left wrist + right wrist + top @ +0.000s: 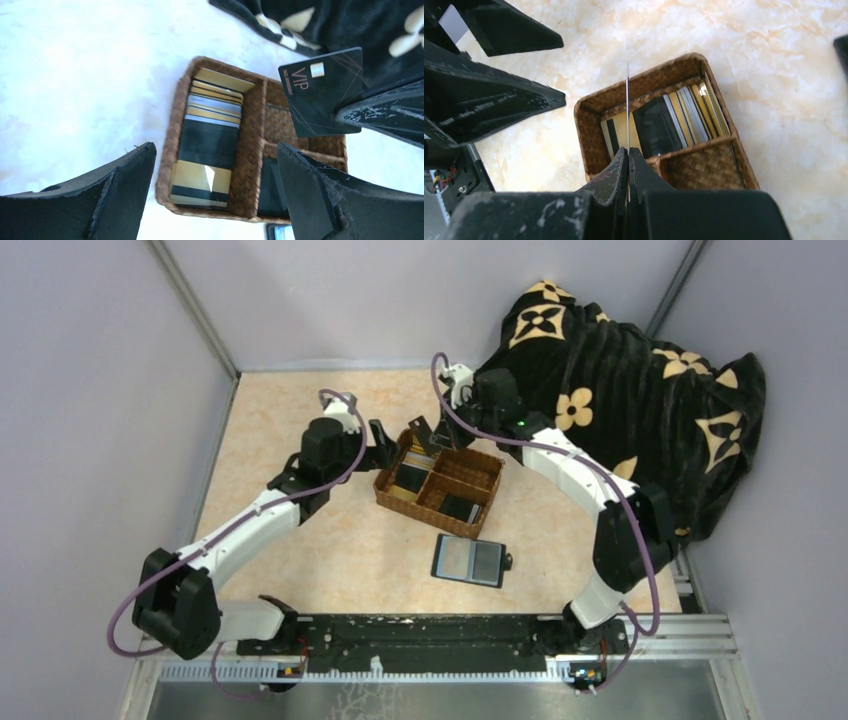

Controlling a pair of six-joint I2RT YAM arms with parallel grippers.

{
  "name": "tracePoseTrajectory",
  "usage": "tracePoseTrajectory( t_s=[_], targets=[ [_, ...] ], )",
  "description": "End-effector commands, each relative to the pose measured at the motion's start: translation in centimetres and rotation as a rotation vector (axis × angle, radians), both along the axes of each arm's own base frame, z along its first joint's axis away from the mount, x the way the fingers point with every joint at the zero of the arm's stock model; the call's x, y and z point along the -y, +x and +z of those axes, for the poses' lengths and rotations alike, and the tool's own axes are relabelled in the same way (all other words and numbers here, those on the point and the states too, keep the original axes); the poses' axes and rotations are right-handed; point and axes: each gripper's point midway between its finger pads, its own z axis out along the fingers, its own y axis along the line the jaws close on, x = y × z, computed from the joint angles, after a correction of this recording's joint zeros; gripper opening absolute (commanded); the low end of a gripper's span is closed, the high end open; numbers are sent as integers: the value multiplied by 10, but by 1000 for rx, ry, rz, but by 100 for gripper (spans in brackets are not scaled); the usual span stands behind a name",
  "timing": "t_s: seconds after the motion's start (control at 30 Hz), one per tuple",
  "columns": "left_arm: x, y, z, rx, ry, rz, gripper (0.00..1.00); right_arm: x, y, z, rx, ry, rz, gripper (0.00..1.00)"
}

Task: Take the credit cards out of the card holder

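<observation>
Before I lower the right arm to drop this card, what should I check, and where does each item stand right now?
1. Grip: the right gripper has its jaws shut on the edge of the black VIP card. Ok.
2. Position: the card appears to sit edge-on over the long compartment of the wicker tray. Ok.
3. Clearance: the left gripper has its jaws open, holds nothing and is apart from the card. Ok.
4. Landing spot: the stack of cards lies fanned flat inside that compartment. Ok.
5. Remaining work: the card holder lies open on the table beside the tray, its slots too small to read. Cannot tell.
</observation>
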Motion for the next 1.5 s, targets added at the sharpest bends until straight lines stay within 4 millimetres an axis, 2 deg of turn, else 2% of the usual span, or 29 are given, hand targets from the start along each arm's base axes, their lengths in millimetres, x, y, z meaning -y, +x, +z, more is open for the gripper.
tracePoseTrajectory(
  t_s=[0.0, 0.07, 0.2, 0.4, 0.53, 0.77, 1.07, 1.2, 1.47],
  targets=[
    [-14, 2, 8, 14, -37, 6, 96, -17, 8, -6, 7, -78, 104, 0],
    [-14, 1, 10, 17, -47, 2, 96, -25, 11, -9, -7, -96, 128, 0],
    [-15, 0, 8, 14, -48, -3, 96, -42, 12, -28, -54, -149, 186, 0],
    [-20, -4, -1, 1, -35, 2, 97, -54, 4, -52, -106, -192, 246, 0],
    [-22, -4, -5, -5, -29, 5, 97, -58, 0, -68, -154, -243, 286, 0],
    [-25, -4, -9, -8, -28, 10, 97, -66, -2, -81, -194, -315, 337, 0],
    [-26, -3, -12, -12, -31, 6, 98, -64, -9, -107, -246, -419, 386, 0],
    [-25, -3, -13, -14, -33, 3, 98, -62, -10, -113, -245, -450, 391, 0],
    [-25, -4, -15, -18, -32, -3, 98, -66, 2, -118, -211, -440, 334, 0]
  ],
)
